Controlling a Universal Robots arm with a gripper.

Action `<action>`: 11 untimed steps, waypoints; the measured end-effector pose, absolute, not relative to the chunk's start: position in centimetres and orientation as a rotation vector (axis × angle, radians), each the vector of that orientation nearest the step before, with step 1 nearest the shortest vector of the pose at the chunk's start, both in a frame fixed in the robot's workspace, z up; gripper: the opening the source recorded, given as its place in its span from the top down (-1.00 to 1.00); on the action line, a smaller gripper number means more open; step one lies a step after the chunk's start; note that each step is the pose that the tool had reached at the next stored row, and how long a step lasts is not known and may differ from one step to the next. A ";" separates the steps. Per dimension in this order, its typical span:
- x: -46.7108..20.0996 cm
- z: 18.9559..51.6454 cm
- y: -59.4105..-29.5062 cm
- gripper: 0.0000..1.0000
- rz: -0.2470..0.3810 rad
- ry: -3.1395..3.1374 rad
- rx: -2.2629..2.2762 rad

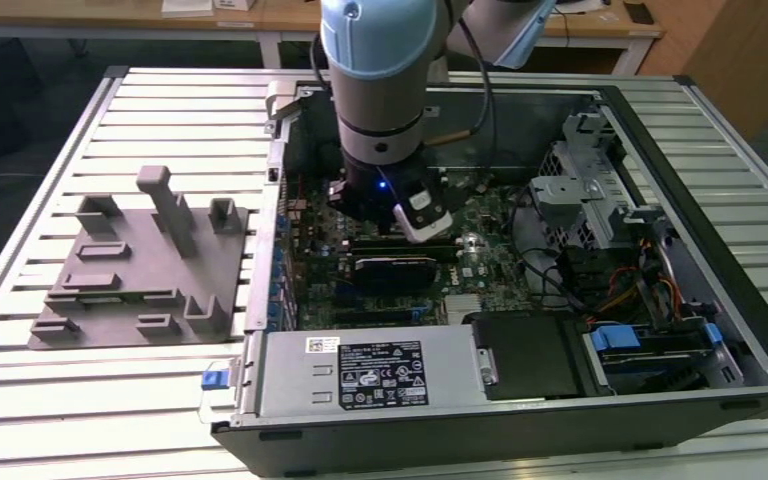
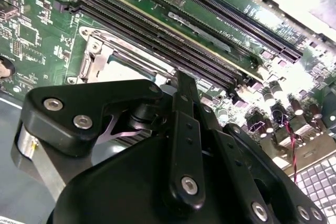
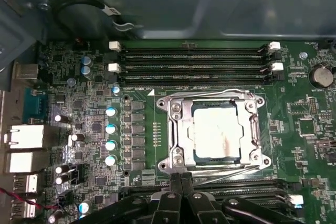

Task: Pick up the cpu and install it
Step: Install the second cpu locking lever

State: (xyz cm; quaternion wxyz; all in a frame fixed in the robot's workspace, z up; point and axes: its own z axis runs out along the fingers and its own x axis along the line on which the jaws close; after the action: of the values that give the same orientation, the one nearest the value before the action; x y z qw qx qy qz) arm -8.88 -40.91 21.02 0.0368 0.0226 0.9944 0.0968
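Note:
In the first wrist view the cpu (image 3: 216, 129), a flat square chip with a shiny pale metal top, lies inside the metal-framed socket (image 3: 176, 129) on the green motherboard (image 3: 94, 129). My gripper (image 3: 181, 180) hovers just off the socket's edge, apart from the chip. Its two black fingers (image 3: 176, 187) are pressed together with nothing between them. In the second wrist view the gripper (image 2: 184, 85) points down beside the socket frame (image 2: 97, 56). In the exterior view the gripper (image 1: 424, 232) hangs low inside the open computer case (image 1: 651, 130).
Memory slots (image 3: 194, 59) run along two sides of the socket. A black block (image 1: 391, 270) sits below the gripper in the exterior view. A power supply (image 1: 357, 370) and drive cage (image 1: 584, 190) fill the case's near and right parts. A grey fixture (image 1: 144, 260) lies on the slatted table (image 1: 37, 400).

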 end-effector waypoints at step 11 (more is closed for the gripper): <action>-9.4 20.2 -42.0 0.79 0.414 3.042 0.064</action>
State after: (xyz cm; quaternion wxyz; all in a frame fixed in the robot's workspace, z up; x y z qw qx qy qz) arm -9.40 -42.00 20.15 0.0356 0.0208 0.9900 0.1348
